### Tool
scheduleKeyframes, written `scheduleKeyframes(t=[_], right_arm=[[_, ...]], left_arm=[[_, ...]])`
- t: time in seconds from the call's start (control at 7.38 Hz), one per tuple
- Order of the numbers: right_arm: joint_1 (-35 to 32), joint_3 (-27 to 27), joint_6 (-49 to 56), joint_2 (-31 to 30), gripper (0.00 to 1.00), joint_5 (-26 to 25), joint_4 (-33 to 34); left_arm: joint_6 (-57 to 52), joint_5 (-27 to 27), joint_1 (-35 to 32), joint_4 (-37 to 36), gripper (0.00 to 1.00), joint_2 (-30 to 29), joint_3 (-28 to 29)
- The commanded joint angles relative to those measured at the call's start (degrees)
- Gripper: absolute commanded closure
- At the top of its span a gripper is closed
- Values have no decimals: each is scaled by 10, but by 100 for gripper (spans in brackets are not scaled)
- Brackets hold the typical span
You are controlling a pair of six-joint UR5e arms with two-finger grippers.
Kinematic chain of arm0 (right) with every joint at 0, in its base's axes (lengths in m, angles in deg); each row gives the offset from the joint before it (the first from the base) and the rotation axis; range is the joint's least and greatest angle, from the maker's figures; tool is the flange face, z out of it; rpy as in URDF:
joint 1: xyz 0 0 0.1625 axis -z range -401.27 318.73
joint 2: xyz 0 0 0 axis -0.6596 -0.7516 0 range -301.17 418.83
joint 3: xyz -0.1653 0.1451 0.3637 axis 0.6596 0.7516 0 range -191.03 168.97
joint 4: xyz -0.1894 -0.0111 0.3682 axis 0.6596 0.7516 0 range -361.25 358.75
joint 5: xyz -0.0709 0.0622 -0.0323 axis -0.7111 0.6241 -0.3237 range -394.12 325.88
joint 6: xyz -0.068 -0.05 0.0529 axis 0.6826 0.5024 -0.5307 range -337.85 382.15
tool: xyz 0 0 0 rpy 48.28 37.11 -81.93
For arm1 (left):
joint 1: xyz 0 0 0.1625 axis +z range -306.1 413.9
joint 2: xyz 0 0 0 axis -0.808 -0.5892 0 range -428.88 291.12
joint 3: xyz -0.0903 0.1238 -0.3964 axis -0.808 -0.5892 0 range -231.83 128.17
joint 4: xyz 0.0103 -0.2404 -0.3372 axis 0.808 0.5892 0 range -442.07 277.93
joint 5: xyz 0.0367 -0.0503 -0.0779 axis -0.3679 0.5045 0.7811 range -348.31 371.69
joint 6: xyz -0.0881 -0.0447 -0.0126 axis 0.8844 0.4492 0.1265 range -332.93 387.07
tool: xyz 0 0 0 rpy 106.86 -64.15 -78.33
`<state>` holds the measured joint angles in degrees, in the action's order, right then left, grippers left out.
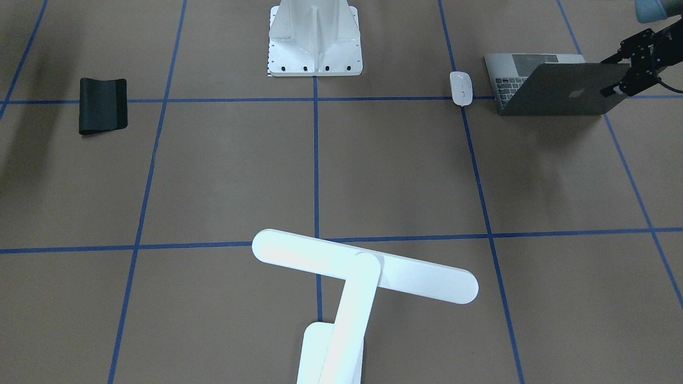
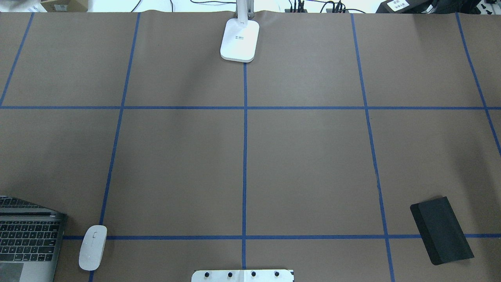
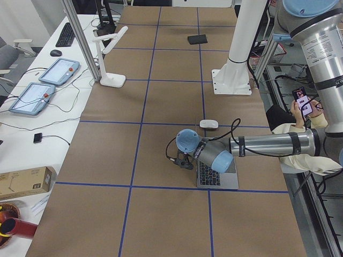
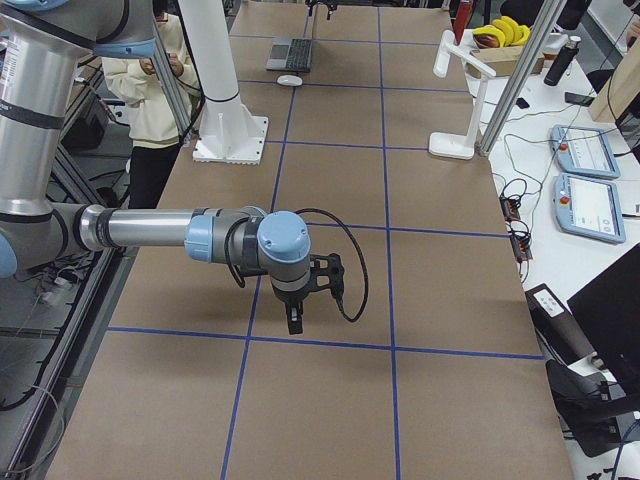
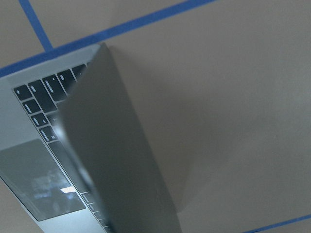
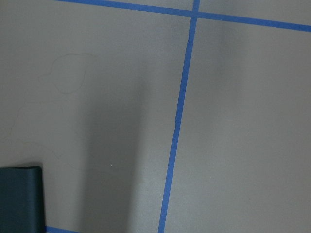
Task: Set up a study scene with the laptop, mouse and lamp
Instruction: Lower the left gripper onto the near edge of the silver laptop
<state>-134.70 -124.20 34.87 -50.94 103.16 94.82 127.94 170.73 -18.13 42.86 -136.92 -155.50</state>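
Note:
The grey laptop (image 1: 560, 90) stands half open at the table's near left corner, its keyboard in the overhead view (image 2: 27, 235). My left gripper (image 1: 605, 78) is at the lid's outer top corner with its fingers apart, one on each side of the lid. The left wrist view shows the lid (image 5: 112, 145) close up, with no fingers in it. The white mouse (image 1: 461, 88) lies beside the laptop. The white lamp (image 1: 363, 265) stands at the far middle edge. My right gripper (image 4: 297, 310) hangs low over bare paper; it is open.
A flat black mouse pad (image 2: 441, 230) lies at the near right, its corner in the right wrist view (image 6: 19, 199). The white bolted pedestal (image 1: 315, 37) stands at the robot's base. Blue tape lines grid the brown paper. A seated person (image 3: 300, 115) is beside the table.

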Motion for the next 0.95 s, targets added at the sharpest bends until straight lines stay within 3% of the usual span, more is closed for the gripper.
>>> scheduleKeyframes(t=[0.0, 0.81], right_arm=[[0, 1, 2, 0, 0, 0, 0], [-1, 2, 7, 0, 0, 0, 0]], left_arm=[[-9, -1, 12, 3, 0, -4, -1], [-29, -1, 13, 4, 0, 2, 9]])
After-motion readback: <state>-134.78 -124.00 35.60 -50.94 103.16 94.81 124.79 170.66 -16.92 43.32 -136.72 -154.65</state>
